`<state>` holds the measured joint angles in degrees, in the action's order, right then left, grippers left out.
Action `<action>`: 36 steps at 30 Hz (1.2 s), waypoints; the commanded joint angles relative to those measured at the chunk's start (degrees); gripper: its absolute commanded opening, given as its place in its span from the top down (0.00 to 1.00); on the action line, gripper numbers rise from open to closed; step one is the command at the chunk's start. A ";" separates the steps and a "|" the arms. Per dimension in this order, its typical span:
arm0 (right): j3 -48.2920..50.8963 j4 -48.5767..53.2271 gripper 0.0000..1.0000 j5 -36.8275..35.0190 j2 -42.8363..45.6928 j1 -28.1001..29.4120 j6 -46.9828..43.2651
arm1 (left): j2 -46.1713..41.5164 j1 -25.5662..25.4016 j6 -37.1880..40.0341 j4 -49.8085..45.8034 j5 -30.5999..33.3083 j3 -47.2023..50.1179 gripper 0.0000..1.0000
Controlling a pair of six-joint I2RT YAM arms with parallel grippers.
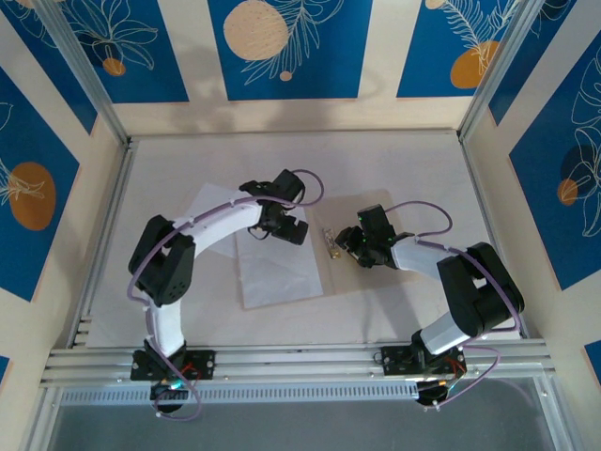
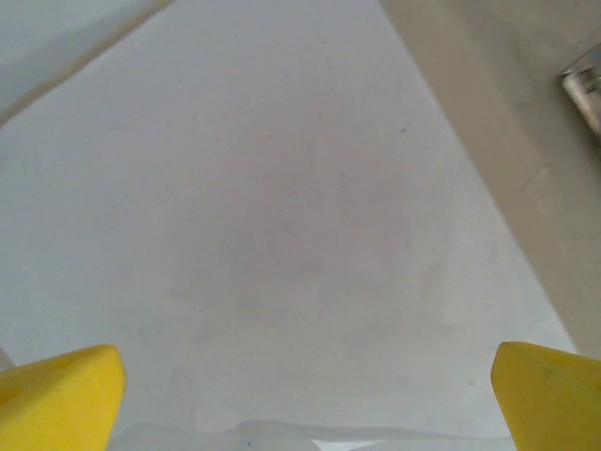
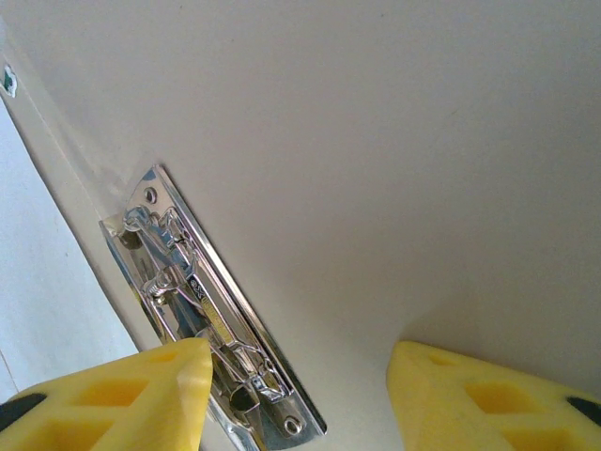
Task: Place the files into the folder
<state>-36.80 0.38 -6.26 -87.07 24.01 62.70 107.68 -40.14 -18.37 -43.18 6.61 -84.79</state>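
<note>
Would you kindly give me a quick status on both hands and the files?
Left hand wide open, low over the files. Right hand open, gripping nothing, at the metal clip of the folder. Files lie left of the clip. No obstruction seen.

Bright, glossy metal on the clip (image 3: 211, 324), smooth matt white paper for the files (image 2: 282, 235), smooth matt pale card inside the folder (image 3: 394, 141).

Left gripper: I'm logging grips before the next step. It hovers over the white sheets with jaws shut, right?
No. The left gripper hovers over the white sheets, but its jaws stand wide open, not shut; the left wrist view shows its yellow fingers far apart.
</note>
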 commanded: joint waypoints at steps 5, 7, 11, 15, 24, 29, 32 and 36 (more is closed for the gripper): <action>3.12 3.80 0.45 -0.69 -0.85 0.38 1.63 | -4.84 -1.78 -6.86 -0.04 -8.57 8.73 0.05; 3.45 3.57 0.45 -0.11 -0.75 0.35 1.87 | -6.63 -2.77 -8.75 2.23 -11.02 12.37 0.06; 4.91 2.32 0.45 1.02 0.13 0.48 2.68 | -8.68 -3.72 -12.10 3.71 -13.53 17.77 0.10; 6.55 0.64 0.45 2.26 0.93 0.56 3.77 | -10.12 -3.78 -13.34 3.12 -11.20 21.45 0.11; 9.34 -0.73 0.47 2.66 3.36 1.54 5.17 | -8.45 -0.61 -12.10 5.60 -10.69 24.64 0.13; 10.08 -1.16 0.47 2.83 4.23 1.52 5.20 | -6.07 2.05 -10.23 6.62 -11.03 23.48 0.14; 9.99 -1.87 0.47 3.29 3.73 1.44 4.89 | -4.57 3.41 -9.19 6.99 -10.78 22.45 0.14; 10.16 -3.52 0.47 4.47 3.38 1.43 4.38 | -2.96 5.75 -7.79 6.93 -10.78 20.69 0.14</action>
<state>-29.08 -7.46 -3.62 -82.19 25.06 67.02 102.08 -36.36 -28.42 -37.21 -4.45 -63.13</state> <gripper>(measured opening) 0.526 0.858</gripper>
